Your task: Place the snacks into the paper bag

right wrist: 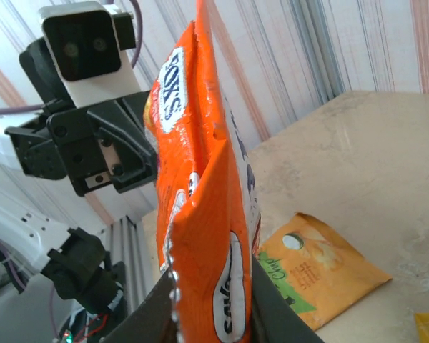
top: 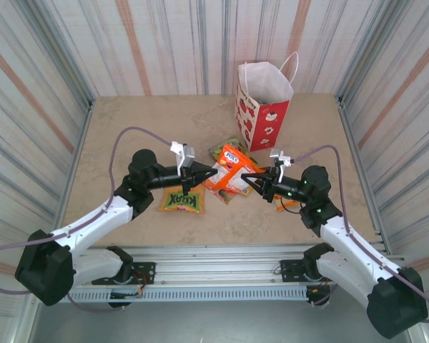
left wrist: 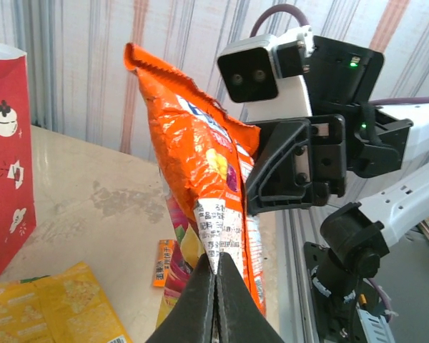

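The orange packet [top: 229, 175] is pinched at its edge by the closed left gripper [top: 206, 176] and clamped by the right gripper [top: 250, 179] near mid-scene, well short of the paper bag [top: 261, 114] at the far side, so it could be torn or dropped if pulled both ways.

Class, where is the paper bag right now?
In the top view the paper bag stands upright at the far side of the table, right of centre, behind the snack packets.

A beige, marble-patterned counter [top: 129, 128] is enclosed on three sides by corrugated walls striped white, grey and rust-red [top: 171, 43], with a slotted aluminium rail [top: 222, 263] running along its near edge.
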Available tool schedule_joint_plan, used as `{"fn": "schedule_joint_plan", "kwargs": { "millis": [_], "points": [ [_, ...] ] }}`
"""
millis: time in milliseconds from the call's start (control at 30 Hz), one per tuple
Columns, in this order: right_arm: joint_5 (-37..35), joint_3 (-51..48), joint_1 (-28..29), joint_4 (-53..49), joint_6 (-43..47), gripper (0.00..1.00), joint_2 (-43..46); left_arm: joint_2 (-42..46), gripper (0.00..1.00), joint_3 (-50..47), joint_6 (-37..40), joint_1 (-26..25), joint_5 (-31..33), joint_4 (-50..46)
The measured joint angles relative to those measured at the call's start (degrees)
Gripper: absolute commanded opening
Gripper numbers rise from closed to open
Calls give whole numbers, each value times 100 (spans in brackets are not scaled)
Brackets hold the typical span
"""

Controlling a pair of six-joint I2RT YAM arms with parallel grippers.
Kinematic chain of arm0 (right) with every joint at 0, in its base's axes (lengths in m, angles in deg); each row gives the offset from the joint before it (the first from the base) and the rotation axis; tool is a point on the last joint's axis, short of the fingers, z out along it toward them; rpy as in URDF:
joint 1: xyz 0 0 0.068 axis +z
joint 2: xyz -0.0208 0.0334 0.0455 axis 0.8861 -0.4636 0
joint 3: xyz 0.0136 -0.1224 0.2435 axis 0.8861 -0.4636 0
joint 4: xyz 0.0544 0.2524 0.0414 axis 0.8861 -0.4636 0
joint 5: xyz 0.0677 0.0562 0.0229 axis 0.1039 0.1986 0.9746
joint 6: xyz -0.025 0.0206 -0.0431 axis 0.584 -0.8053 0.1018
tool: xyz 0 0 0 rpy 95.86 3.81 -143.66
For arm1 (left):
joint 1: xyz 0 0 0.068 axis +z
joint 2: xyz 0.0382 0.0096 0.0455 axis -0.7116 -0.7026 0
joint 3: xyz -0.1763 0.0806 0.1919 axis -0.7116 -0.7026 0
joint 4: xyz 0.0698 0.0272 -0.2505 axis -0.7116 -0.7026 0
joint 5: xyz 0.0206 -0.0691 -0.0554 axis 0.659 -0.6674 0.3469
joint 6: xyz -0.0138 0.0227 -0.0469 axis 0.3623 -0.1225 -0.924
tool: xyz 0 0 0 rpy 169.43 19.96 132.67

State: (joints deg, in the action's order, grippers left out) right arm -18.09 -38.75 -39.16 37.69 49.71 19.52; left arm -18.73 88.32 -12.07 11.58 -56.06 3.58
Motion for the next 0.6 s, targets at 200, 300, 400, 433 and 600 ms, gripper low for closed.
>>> {"fn": "schedule_joint_plan", "kwargs": {
  "millis": [200,300,400,433,600],
  "points": [
    [-337,2,-35,-382,13,5,262,0,39,87,151,-35,361,-280],
    [-584,26,-63,-702,59,2,409,2,68,122,195,-35,647,-470],
    [-809,179,-111,-1062,184,1,487,15,80,212,210,-35,1069,-852],
    [-892,267,-131,-1176,229,1,494,22,82,240,216,-33,1200,-951],
    [-1353,966,-236,-1779,529,1,448,116,89,310,227,-31,1845,-1355]
  ]
}}
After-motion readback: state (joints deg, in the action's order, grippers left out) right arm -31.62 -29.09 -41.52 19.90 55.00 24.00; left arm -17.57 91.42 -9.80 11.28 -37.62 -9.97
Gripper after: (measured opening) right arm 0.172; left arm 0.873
